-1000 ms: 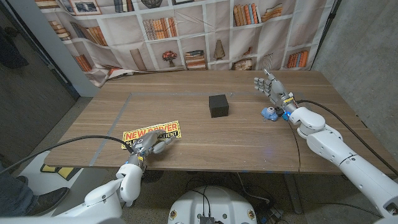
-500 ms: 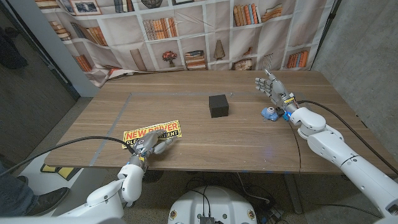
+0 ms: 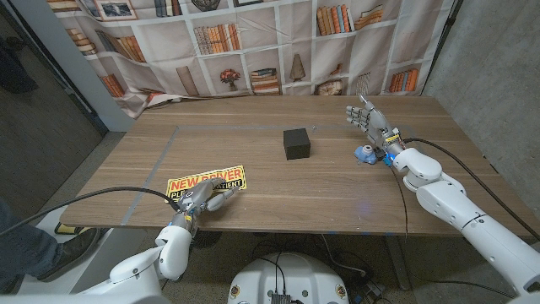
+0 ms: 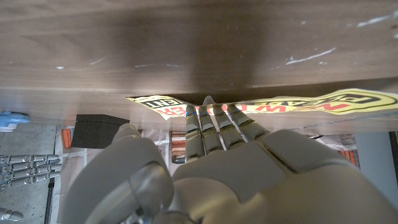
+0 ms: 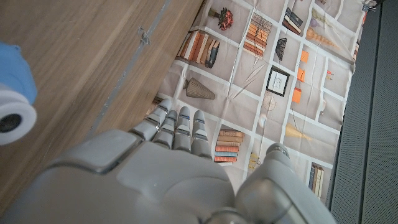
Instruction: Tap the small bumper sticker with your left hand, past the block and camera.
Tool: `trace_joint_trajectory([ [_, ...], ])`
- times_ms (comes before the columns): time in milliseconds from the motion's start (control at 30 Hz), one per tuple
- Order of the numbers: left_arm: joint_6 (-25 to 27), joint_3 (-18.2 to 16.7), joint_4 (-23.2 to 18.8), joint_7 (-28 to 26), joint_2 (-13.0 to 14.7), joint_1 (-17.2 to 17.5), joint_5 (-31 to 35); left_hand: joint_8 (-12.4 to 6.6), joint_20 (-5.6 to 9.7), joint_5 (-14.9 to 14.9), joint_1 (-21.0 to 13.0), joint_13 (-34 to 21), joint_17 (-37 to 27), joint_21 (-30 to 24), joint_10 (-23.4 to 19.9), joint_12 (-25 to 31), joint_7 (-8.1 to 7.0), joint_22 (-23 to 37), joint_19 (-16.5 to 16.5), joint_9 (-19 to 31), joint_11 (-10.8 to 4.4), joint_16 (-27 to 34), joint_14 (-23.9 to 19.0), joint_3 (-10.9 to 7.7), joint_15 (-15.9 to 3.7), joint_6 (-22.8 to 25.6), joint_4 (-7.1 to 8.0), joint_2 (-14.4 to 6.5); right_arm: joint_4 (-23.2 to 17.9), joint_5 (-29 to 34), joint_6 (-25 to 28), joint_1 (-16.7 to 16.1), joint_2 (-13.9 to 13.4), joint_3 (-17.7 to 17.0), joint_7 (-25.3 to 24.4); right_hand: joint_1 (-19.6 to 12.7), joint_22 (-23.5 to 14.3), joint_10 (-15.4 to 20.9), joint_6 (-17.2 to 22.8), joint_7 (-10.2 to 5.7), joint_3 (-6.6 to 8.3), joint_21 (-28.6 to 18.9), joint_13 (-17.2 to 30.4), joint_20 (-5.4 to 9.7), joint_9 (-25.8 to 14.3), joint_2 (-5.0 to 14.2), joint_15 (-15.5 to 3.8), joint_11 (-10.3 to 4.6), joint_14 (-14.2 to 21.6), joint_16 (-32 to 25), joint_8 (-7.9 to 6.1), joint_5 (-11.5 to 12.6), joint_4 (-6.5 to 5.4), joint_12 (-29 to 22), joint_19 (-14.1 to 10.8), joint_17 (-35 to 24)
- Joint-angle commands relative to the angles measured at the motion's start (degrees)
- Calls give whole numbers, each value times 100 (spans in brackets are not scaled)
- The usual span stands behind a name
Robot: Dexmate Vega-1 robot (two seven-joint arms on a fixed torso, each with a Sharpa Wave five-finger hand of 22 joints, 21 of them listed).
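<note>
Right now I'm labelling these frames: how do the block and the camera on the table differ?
The block is black and box-shaped; the camera is blue, white and rounded. The block looks larger. The block stands alone mid-table; the camera sits beside the right hand. Both rest on the wooden table.

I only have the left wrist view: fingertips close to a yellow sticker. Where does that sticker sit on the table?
Observer: In the head view, the yellow-and-black rectangular bumper sticker lies near the wooden table's front edge, on the robot's left. The left robot hand is over its near edge.
Operator: Is the block in my way?
Observer: No. The black cube block stands at mid-table, beyond the sticker and to its right, apart from it.
Operator: And the camera?
Observer: The small blue toy camera sits further right, beside the right robot hand, which is held open with its fingers pointing forward, holding nothing.
</note>
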State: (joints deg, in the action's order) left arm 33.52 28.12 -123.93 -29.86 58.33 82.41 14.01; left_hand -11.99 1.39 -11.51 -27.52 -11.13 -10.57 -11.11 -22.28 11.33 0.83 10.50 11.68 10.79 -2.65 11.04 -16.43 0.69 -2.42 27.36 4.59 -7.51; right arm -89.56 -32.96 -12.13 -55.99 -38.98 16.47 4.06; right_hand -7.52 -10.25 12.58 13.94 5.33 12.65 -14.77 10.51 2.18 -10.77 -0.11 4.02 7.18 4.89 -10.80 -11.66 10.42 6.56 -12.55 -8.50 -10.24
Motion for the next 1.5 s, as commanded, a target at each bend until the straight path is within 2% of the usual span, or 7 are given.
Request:
trace_joint_trajectory([
  [33,-336,-275,-131,-361,91,107,58,18,1,-23,-9,13,1,-28,19,-7,16,-15,27,3,-2,-20,1,5,16,13,55,-21,16,-31,-295,-162,68,-98,29,5,-23,105,108,-23,1,-21,26,12,-26,57,7,-21,112,-26,-30,17,34,-59,-109,-22],
  [400,-2,-158,-279,-170,101,-192,414,24,37,-24,-20,13,3,-48,6,0,29,-16,75,3,17,-8,-35,3,29,7,52,-22,144,-101,-295,-54,69,-88,192,-18,-24,127,145,-26,14,-10,26,14,-26,83,-7,-25,135,-23,-35,19,40,-62,-139,-19],
  [667,131,-164,-444,-97,181,-248,587,15,54,-24,-27,13,4,-55,-14,8,27,-17,91,4,16,-3,-55,1,11,35,50,-23,270,-176,-347,-42,129,-101,239,-42,-23,121,138,-27,27,1,26,16,-26,105,-4,-13,138,-17,-26,21,46,-55,-146,-18],
  [867,-96,-465,-442,-287,109,-89,339,16,60,-24,-33,13,5,-62,-24,11,33,-18,111,4,10,1,-73,-2,15,39,50,-26,281,-174,-347,-34,147,-94,226,-60,-23,115,141,-26,36,10,26,8,-26,117,8,-9,142,-14,-24,21,53,-50,-146,-17],
  [1167,-271,-923,-584,-303,195,25,140,34,36,-25,-46,13,6,-70,-30,12,23,-18,135,5,53,7,-105,-11,20,1,50,-40,309,-175,-333,-21,200,-76,174,-79,-24,108,149,4,42,24,26,5,-26,125,17,-12,141,-7,-21,19,61,-43,-149,-16],
  [1333,-537,-1155,-458,-210,95,-174,-84,71,32,-24,-55,13,6,-76,-35,13,17,-18,152,6,57,6,-117,-16,29,-95,49,-47,355,-215,-339,-15,252,-96,132,-86,-24,107,142,36,43,32,26,7,-25,125,19,-3,139,-3,-15,17,64,-41,-150,-16],
  [1500,-644,-1189,-389,-79,64,-410,-94,87,25,-23,-67,13,6,-83,-44,16,19,-18,176,8,73,12,-144,-27,25,-147,49,-64,473,-267,-430,-3,350,-118,115,-90,-24,108,142,41,42,37,26,7,-25,124,20,4,142,-3,-13,16,67,-40,-153,-16],
])
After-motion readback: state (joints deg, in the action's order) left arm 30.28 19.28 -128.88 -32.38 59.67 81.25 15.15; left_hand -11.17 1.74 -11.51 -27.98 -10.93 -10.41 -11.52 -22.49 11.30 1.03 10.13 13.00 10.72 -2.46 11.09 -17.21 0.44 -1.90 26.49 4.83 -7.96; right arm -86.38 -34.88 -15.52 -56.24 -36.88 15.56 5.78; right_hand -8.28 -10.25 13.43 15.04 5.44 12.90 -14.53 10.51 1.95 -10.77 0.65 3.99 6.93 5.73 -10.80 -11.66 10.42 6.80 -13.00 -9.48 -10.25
